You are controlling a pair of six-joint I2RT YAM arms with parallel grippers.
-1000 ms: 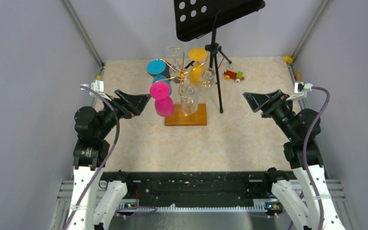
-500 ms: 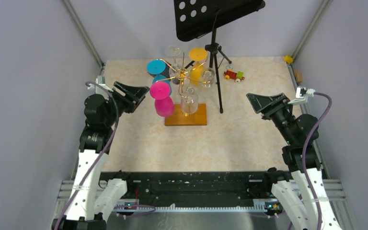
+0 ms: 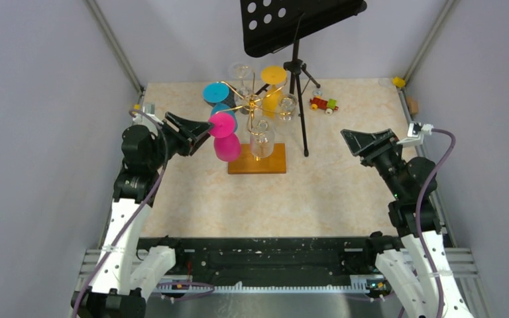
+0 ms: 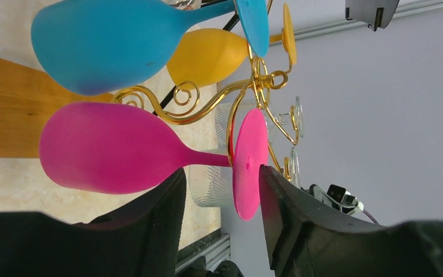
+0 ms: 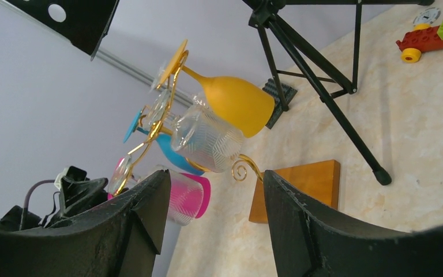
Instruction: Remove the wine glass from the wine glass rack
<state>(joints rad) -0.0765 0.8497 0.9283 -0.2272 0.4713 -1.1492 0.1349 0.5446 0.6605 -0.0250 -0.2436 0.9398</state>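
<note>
Nothing was off yet: the pink wine glass (image 3: 225, 138) hung upside down at nine o'clock on the rack (image 3: 257, 161). The left gripper (image 4: 222, 182) gaped open around the glass's foot, gripping nothing. The right gripper (image 3: 356, 139), also open, waited at three o'clock.

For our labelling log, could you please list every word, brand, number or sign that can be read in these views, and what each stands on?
None: no text can be read in any view.
The wine glass rack, the pink wine glass, the music stand and the toy vehicle show no lettering.
The round marks on the music stand are holes, not characters.
</note>
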